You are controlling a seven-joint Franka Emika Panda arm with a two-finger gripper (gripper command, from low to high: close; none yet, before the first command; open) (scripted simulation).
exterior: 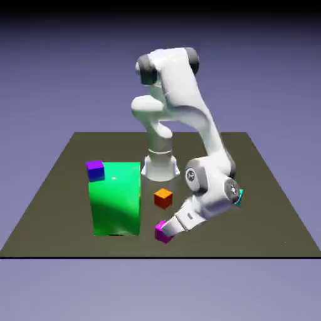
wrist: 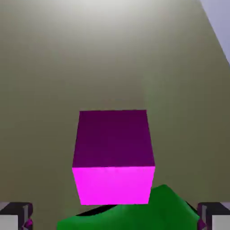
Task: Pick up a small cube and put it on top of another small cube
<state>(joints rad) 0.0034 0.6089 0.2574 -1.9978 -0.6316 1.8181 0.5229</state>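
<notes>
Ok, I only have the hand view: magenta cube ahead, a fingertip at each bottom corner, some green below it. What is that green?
Observer: The big green block; the exterior view shows a purple-and-blue cube at its top, on the exterior view's left.
Operator: I can't find the orange cube. Where is it?
Observer: On the table, between the green block and the arm, nearer the robot's base than the magenta cube is. Nothing sits on the orange cube.
Operator: Any other cube I'm missing?
Observer: A cyan one, partly hidden behind the arm, toward the exterior view's right.
</notes>
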